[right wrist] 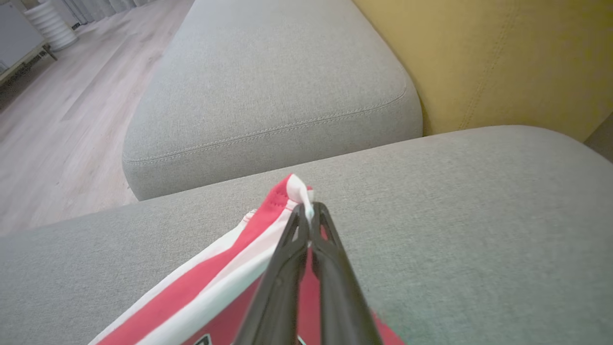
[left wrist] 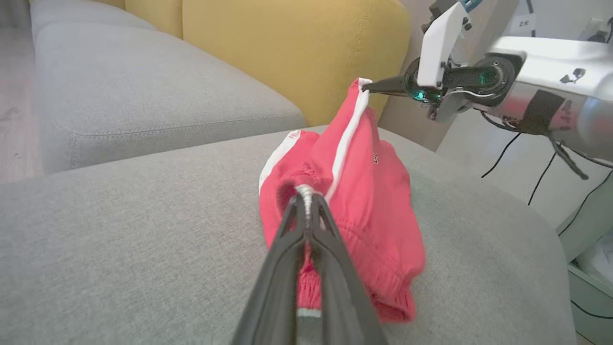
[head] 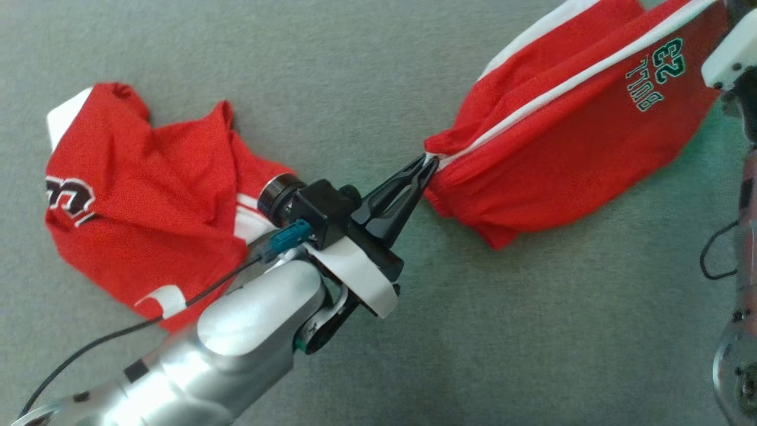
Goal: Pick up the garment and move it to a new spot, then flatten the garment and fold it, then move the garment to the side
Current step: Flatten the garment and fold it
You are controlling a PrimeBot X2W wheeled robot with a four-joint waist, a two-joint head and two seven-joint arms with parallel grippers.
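Straight ahead of the left gripper (head: 427, 163), across the grey sofa cushion (head: 378, 71), the red garment (head: 568, 136) runs lengthwise to the right gripper (left wrist: 371, 86), and its white side stripe traces that long axis. Both pincers are closed on it. The left nips the gathered waistband corner. The right nips a white-edged corner at the far end and holds it higher, so the cloth slopes up away from the left tips. Its belly sags onto the cushion beneath the line between them. Neither arm is nearer (each owns an end), so the coming move, by my reading a release of the cloth, falls to both grippers. Behind the left gripper's wrist lies a second red garment (head: 148, 195), partly covered by the forearm. How many layers each pinch holds cannot be told. The head view cuts off the right fingertips and the garment's far edge.
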